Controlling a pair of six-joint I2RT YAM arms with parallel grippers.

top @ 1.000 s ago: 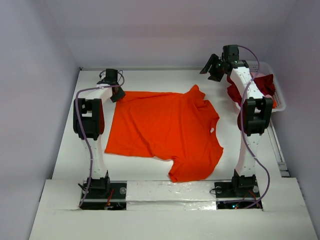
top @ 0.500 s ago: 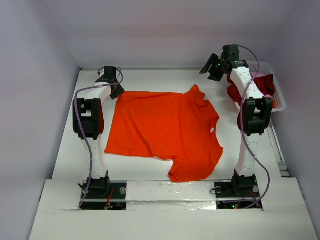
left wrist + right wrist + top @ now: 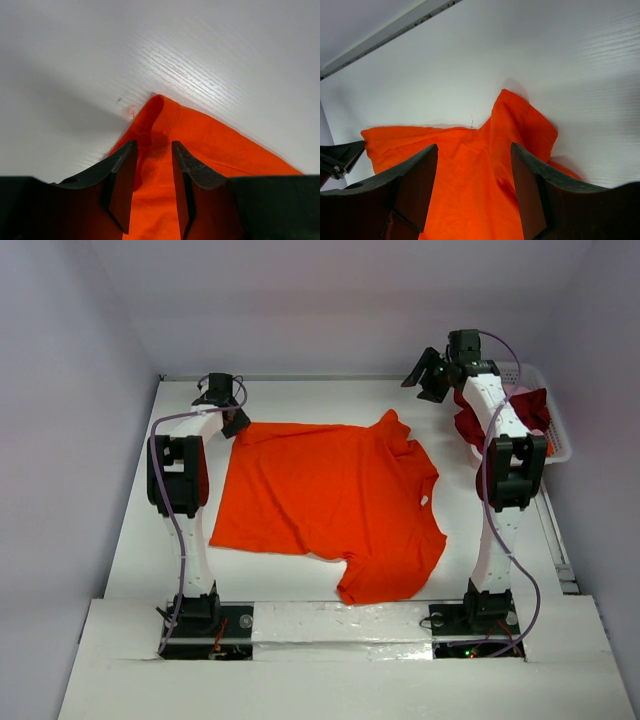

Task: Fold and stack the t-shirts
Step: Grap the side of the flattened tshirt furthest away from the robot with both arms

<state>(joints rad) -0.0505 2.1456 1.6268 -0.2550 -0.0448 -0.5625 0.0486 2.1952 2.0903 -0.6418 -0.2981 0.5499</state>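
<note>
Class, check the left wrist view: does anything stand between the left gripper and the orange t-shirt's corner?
Nothing visible does. The left gripper has open jaws that frame the corner of the orange t-shirt, which lies on the white table.

Left arm (image 3: 189, 548) and right arm (image 3: 493, 540) — white links, black joint housings — trail looping lilac cables (image 3: 172, 420).

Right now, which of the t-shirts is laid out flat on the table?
The orange t-shirt, spread open in the middle; the dark red one sits bunched in the white basket.
</note>
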